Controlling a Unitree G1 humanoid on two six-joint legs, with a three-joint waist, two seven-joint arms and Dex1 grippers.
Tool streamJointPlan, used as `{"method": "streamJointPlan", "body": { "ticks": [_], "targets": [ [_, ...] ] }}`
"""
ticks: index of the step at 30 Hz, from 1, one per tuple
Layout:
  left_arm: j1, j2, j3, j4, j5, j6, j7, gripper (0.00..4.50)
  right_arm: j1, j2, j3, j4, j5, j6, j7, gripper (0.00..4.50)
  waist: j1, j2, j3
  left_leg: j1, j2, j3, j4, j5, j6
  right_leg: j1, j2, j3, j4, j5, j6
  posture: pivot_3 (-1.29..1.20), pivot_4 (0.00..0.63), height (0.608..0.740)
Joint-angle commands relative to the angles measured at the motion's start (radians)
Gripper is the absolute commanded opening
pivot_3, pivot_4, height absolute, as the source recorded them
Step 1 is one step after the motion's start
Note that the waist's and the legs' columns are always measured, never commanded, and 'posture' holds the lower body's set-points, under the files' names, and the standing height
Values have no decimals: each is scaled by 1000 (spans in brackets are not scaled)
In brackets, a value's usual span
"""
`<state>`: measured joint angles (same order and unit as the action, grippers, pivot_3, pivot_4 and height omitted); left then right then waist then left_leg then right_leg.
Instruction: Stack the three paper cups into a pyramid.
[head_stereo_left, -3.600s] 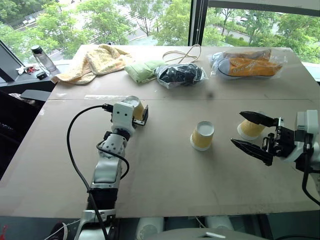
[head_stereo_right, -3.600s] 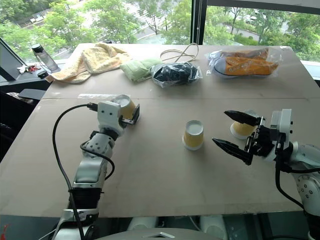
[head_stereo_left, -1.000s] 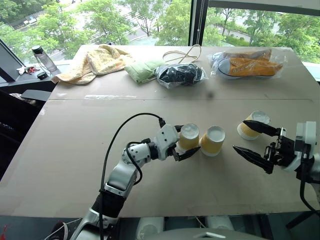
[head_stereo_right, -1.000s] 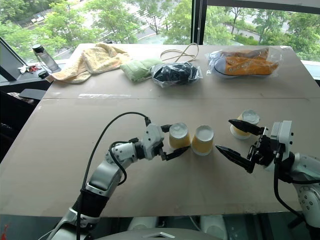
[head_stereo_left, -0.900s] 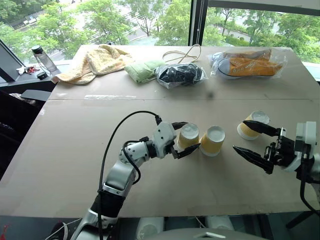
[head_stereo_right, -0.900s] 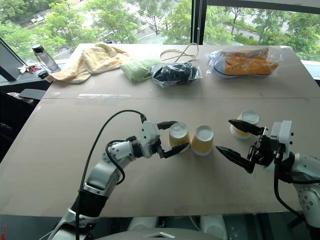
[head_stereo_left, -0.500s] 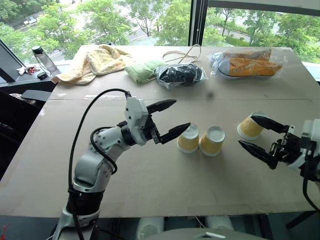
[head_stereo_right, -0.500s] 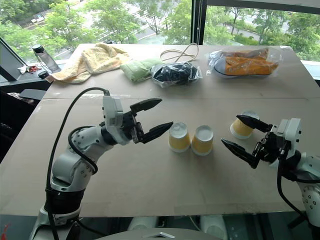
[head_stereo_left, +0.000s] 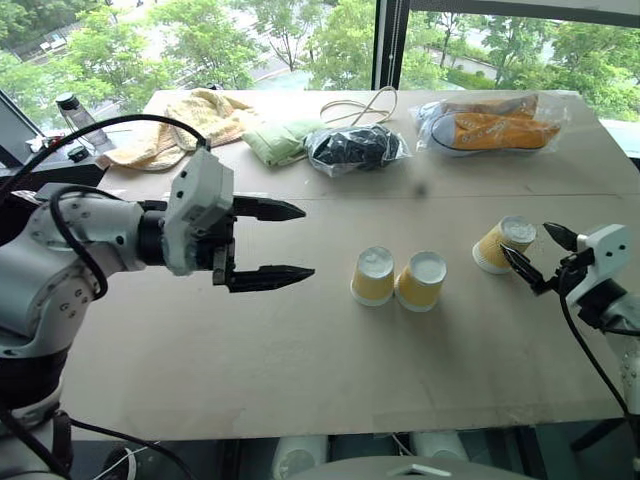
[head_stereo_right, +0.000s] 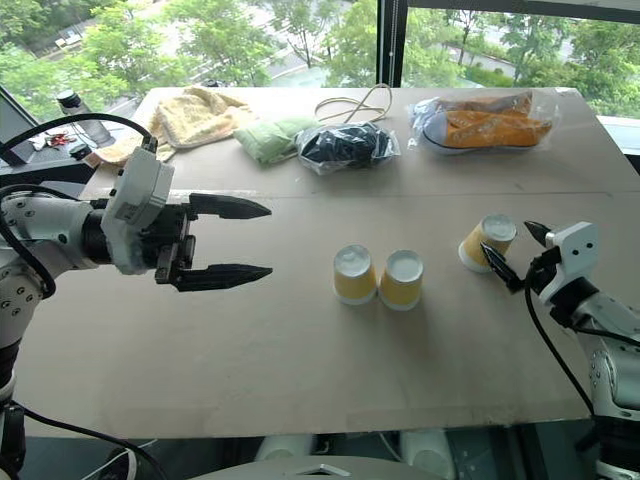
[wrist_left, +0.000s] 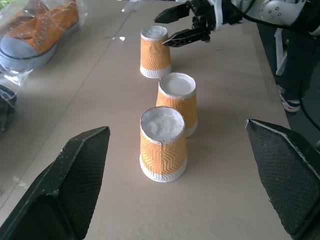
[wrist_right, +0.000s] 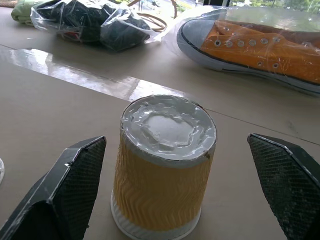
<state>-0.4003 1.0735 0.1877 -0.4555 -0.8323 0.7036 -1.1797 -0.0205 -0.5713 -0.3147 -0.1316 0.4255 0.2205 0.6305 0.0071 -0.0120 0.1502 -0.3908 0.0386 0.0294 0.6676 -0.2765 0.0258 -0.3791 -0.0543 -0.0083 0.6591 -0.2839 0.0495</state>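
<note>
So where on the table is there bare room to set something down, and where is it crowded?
Bare cardboard runs along the near edge of the table, in front of the two side-by-side cups, and on the left under the open left gripper. Crowded: the far edge, with towel, black bag and bagged shoe; and around the third cup by the right gripper.

Orange shoe (wrist_right: 260, 47) cut off at frame edge (bagged), bag contents (head_stereo_left: 357, 148) indistinct
</note>
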Motion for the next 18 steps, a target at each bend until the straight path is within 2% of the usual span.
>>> {"method": "streamJointPlan", "body": {
  "ticks": [1, 12, 13, 14, 15, 18],
  "targets": [
    [-24, 23, 20, -4, -12, -10, -41, 4467, -28, 0, 1, 20, 7, -10, 21, 4500, 1, 0, 0, 0, 0, 1, 0, 0, 0, 0, 0, 0, 0, 0, 0, 0, 150, 740],
    [-29, 29, 27, 3, 13, -10, -66, 4467, -112, 53, -12, 127, 72, -1, 35, 4500, 3, 0, 0, 0, 0, 1, 0, 0, 0, 0, 0, 1, 0, 0, 0, 0, 150, 740],
    [-25, 29, 31, 3, 13, -10, -67, 4500, -115, 51, -9, 135, 68, -9, 39, 3977, 3, 0, 0, 0, 0, 1, 0, 0, 0, 0, 0, 1, 0, 0, 0, 0, 150, 740],
    [-20, 29, 33, 3, 15, -13, -69, 4500, -120, 51, -7, 144, 64, -20, 43, 3766, 3, 0, 0, 0, 0, 1, 0, 0, 0, 0, 0, 1, 0, 0, 0, 0, 150, 740],
    [-16, 29, 35, 3, 16, -15, -70, 4500, -125, 51, -6, 151, 62, -27, 46, 3191, 3, 0, 0, 0, 0, 1, 0, 0, 0, 0, 0, 1, 0, 0, 0, 0, 150, 740],
    [-4, 36, 44, 5, 12, -15, -80, 4500, -138, 56, -3, 161, 57, -41, 46, 1997, 2, 0, 0, 0, 0, 2, 0, 0, 0, -1, 0, 1, 0, 0, 0, 0, 150, 740]
  ]
}}
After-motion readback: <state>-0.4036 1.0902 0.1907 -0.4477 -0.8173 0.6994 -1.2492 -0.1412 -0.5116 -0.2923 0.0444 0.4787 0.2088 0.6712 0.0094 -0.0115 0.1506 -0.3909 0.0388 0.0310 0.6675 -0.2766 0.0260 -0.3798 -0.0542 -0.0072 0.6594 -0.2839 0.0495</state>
